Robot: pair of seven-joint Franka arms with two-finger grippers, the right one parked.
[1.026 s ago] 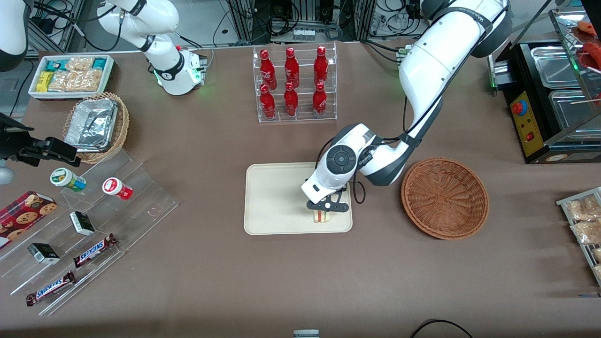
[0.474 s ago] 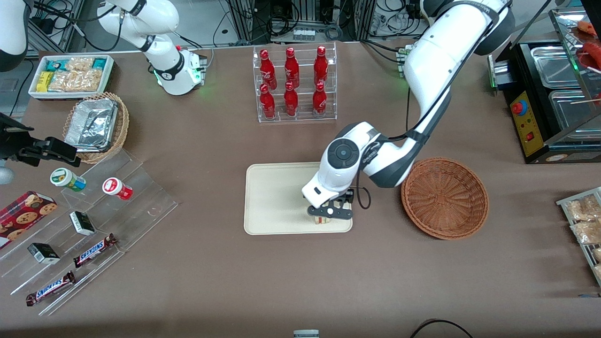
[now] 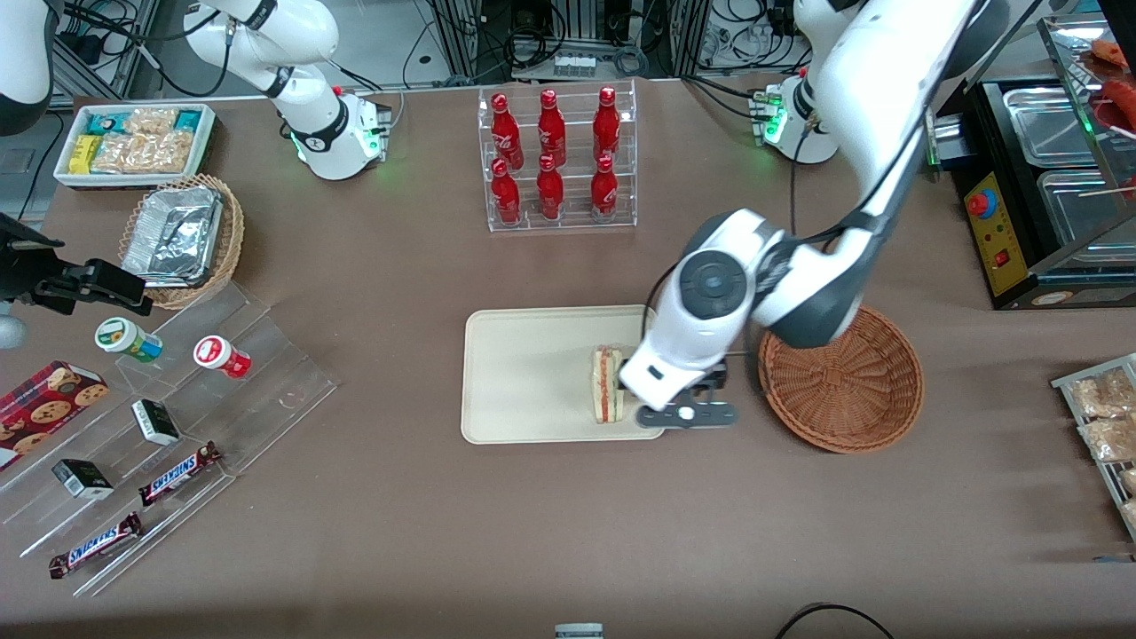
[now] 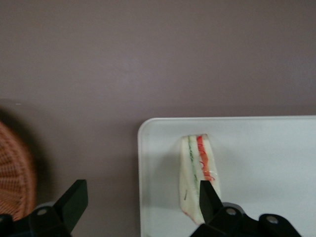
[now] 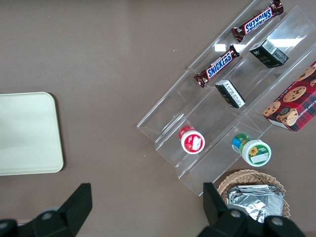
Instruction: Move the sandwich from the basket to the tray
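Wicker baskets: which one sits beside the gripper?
The reddish-brown basket, empty, sits beside the open gripper; the lighter foil-holding basket lies toward the parked arm's end.

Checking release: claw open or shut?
Open. The claw hangs above the tray edge, fingers spread, clear of the sandwich.

The working arm is glossy white shells with dark grey bands at the joints, a round grey cap with a black centre on its wrist joint, and a thin black cable looping alongside. Its gripper (image 3: 688,414), above the tray's edge toward the basket, is black, with pointed black fingers (image 4: 207,197) spread wide and small silver screws in the brackets. A green light glows at the arm's base.
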